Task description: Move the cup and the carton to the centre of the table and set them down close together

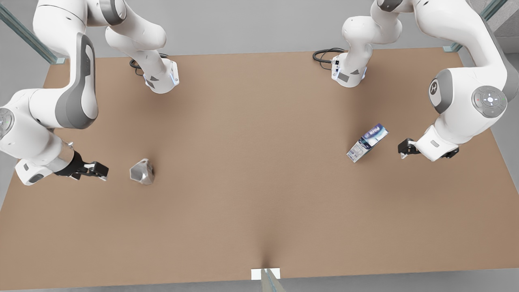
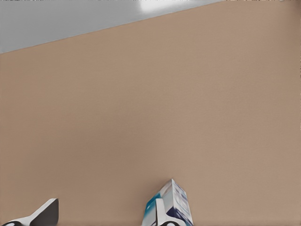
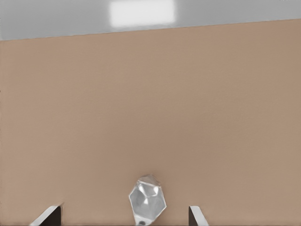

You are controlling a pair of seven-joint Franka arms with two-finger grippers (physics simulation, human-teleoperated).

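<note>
Two grippers are lined up beside a cup and a carton on a brown table; nothing is held.

The cup (image 1: pixel 142 172) lies towards the front view's left, with the right gripper (image 1: pixel 98 170) near it, fingers spread wide and the cup framed between them for a grasp. The carton (image 1: pixel 367 142) lies tilted towards the front view's right, well apart from the cup; the left gripper (image 1: pixel 403 148) is placed near it, also opened wide. The centre of the table (image 1: pixel 259 162) is judged the goal.
</note>
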